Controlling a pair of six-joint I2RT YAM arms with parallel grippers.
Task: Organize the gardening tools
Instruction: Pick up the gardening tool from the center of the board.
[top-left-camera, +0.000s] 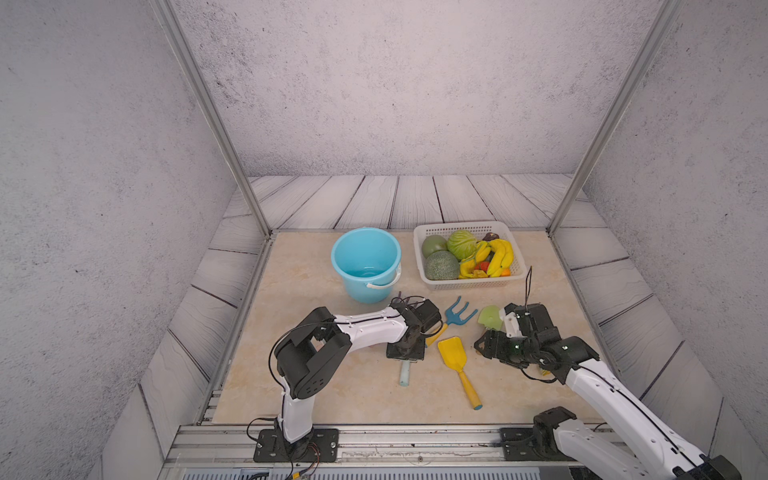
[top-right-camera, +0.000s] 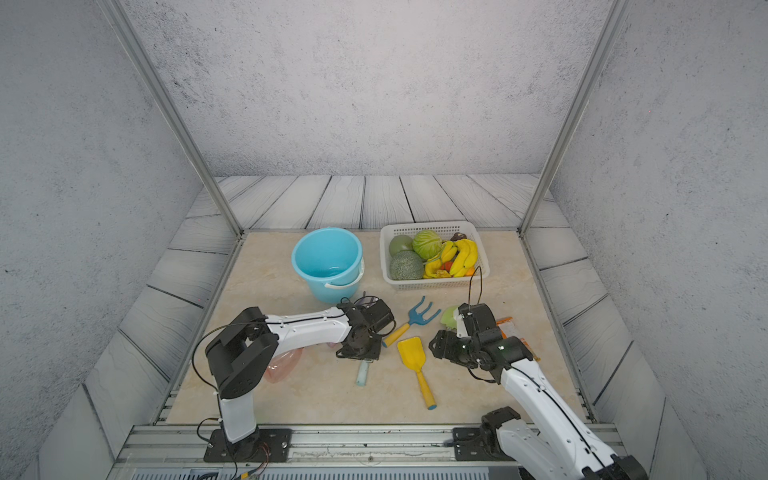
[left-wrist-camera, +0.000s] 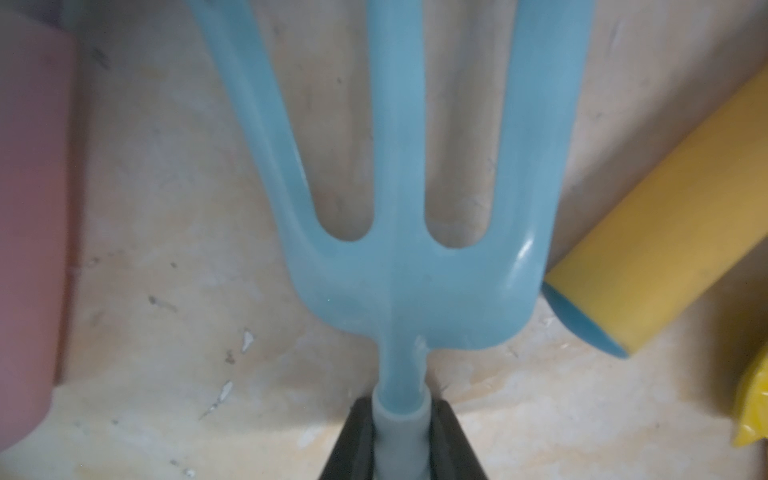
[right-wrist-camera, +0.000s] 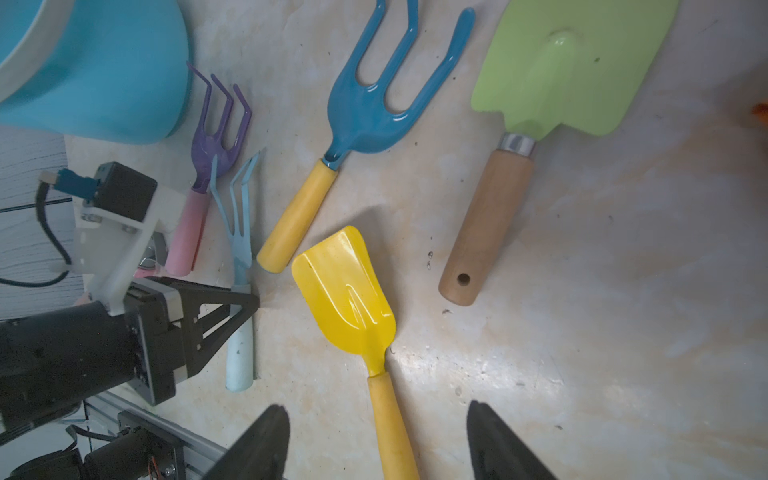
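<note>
Left jaws clamped tight on the pale collar where the light-blue fork meets its handle; the fork, smooth matte plastic with three long prongs, lies on the marble-patterned bench in front of the round blue bucket. Right jaws stand wide apart and hold nothing, the yellow shovel (glossy scoop, yellow handle) showing between them in the right wrist view. Near it lie the blue fork and the green trowel, flat-bladed with a wooden handle. Bare bench remains between the tools and the front rail; the perforated white basket sits at the far edge. The right wrist view best shows the purple fork, just beside the held one; only a top view shows the pink spray bottle, translucent, under the left arm
</note>
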